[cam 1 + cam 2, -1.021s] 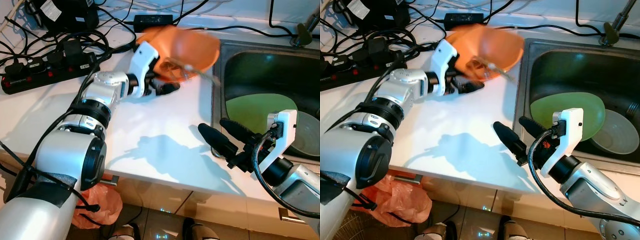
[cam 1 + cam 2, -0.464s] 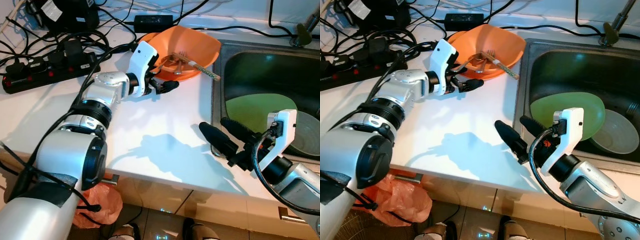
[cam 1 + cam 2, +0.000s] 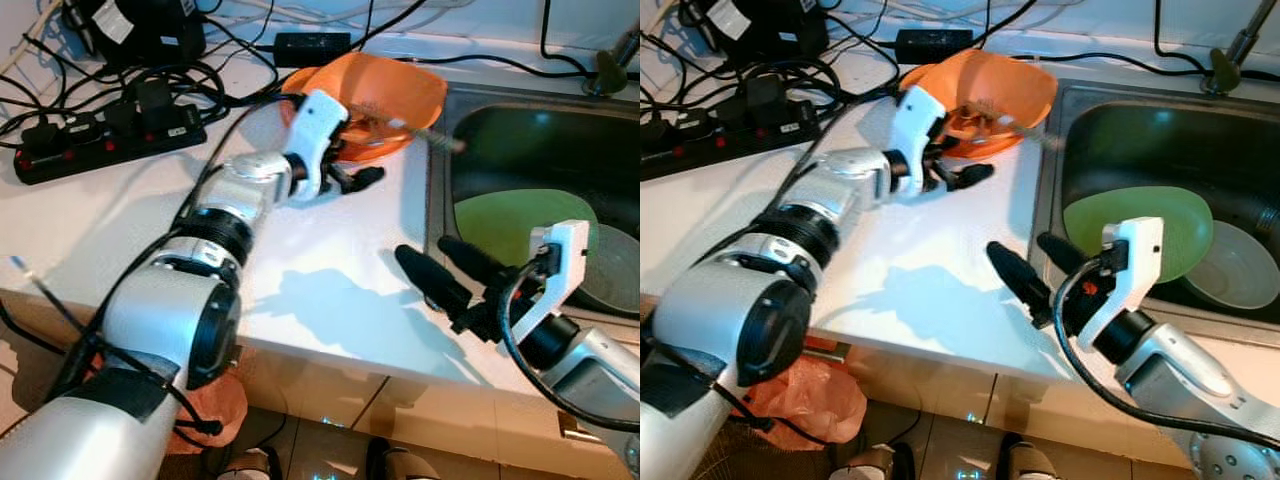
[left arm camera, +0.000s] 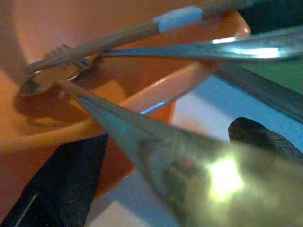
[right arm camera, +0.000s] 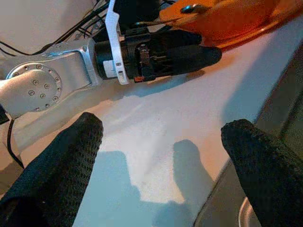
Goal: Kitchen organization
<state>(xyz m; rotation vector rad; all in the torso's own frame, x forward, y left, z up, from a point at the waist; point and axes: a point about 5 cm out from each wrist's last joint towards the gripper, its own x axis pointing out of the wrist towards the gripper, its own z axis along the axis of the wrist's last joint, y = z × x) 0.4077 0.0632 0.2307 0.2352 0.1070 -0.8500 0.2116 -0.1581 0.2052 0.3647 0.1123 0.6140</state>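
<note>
An orange bowl (image 3: pixel 400 85) stands on the white counter (image 3: pixel 300 260) beside the sink, with a fork and other cutlery (image 4: pixel 71 71) inside. One handle (image 3: pixel 440 140) pokes over the rim toward the sink. My left gripper (image 3: pixel 358 180) is at the bowl's near rim, open. In the left wrist view a shiny metal handle (image 4: pixel 142 137) runs out of the bowl between the two fingers. My right gripper (image 3: pixel 427 252) hovers open over the counter's front edge by the sink, holding nothing.
The steel sink (image 3: pixel 500 130) on the right holds a green plate (image 3: pixel 510 215) and a pale bowl (image 3: pixel 612 270). A power strip (image 3: pixel 110 140), tangled cables and a black adapter (image 3: pixel 310 42) crowd the back left. An orange bag (image 3: pixel 800 395) lies below the counter.
The orange bowl was blurred in motion a second ago and now rests on the counter. My left gripper has shifted right along its rim. The right arm has barely moved.
</note>
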